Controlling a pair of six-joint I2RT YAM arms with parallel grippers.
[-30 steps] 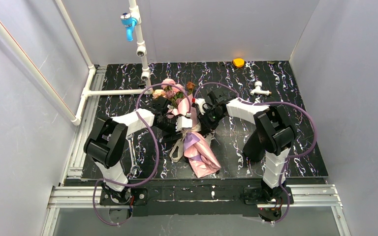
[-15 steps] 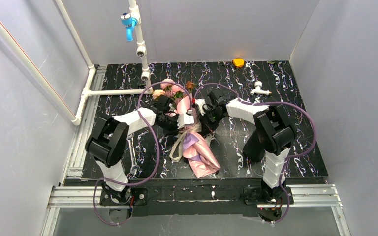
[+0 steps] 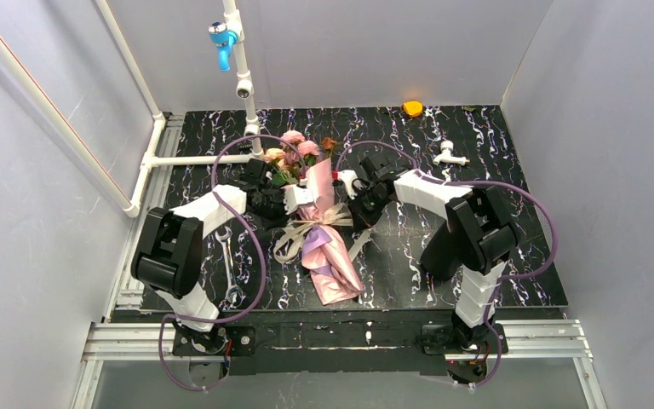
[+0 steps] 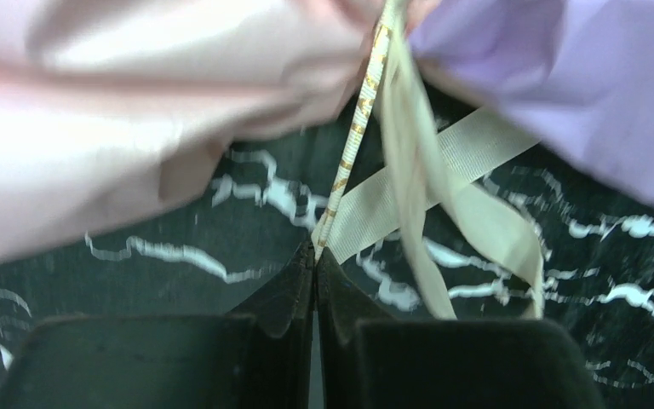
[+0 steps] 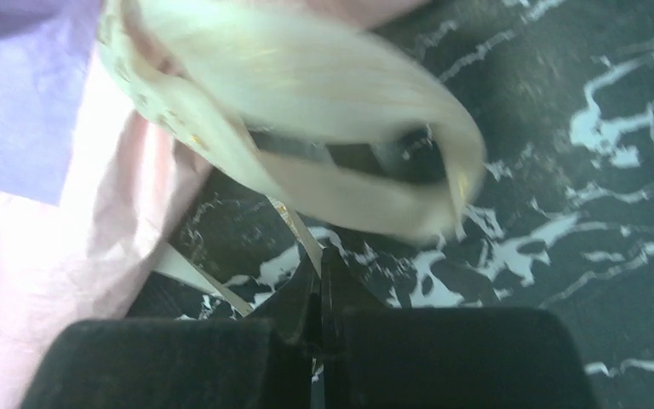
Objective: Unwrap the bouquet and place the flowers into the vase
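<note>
Black marbled table (image 3: 477, 145) between grey walls, with the bouquet (image 3: 324, 247) lying flat near the middle, between both arms. Long axis running far to near, roses (image 3: 294, 141) pointing to the back wall, paper tail toward the arm bases, leaning a little right. Left gripper (image 4: 315, 256) clamped on a thin gold-patterned strand of the beige ribbon (image 4: 443, 162), right gripper (image 5: 319, 264) pinching another strand from the other side.
</note>
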